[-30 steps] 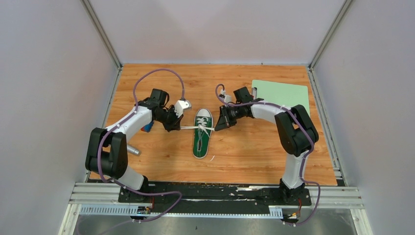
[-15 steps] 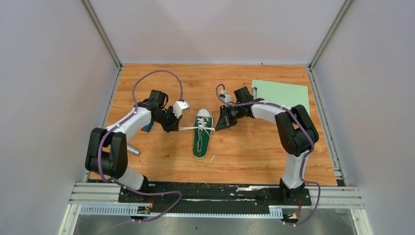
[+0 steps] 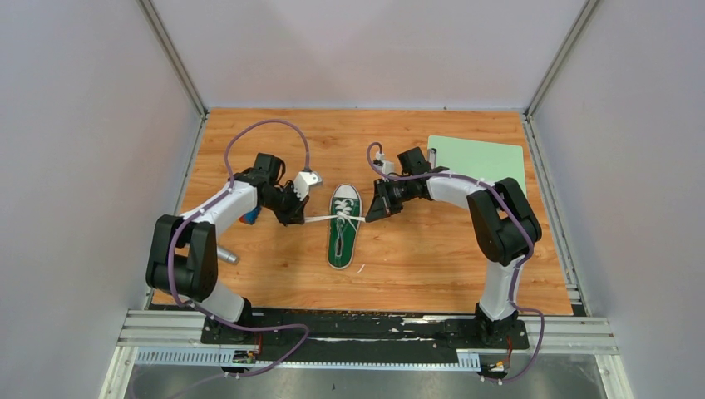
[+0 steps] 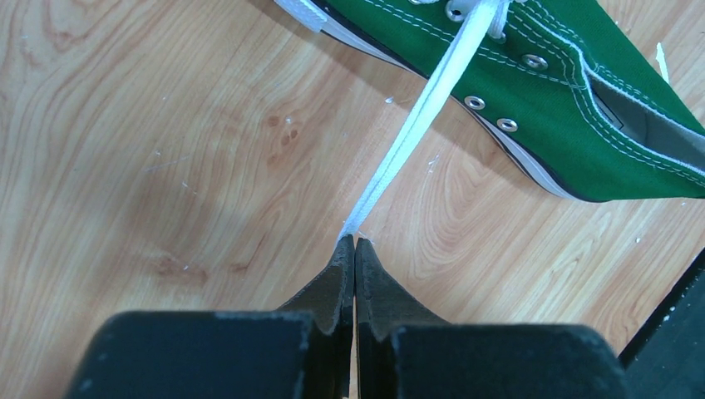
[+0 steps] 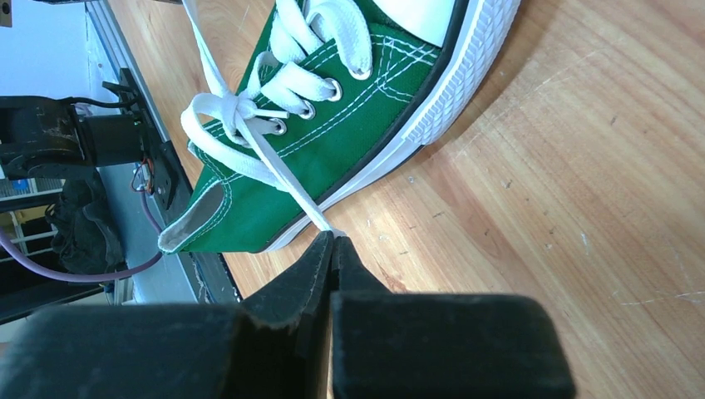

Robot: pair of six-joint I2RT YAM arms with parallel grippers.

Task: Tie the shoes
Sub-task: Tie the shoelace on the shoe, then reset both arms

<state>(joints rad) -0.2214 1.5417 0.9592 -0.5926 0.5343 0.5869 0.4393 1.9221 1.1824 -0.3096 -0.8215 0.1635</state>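
left gripper (image 4: 355, 239): low, pinched on left lace end (image 4: 413, 137) | right gripper (image 5: 332, 237): low, pinched on right lace end (image 5: 287, 184)

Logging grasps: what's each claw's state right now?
The left claw is closed on one white lace end.
The right claw is closed on the other lace end.

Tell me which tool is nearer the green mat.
Right. The right tool sits between shoe and mat, pinching a lace on the shoe's mat side; the left tool pinches the other lace across the shoe, farther away.
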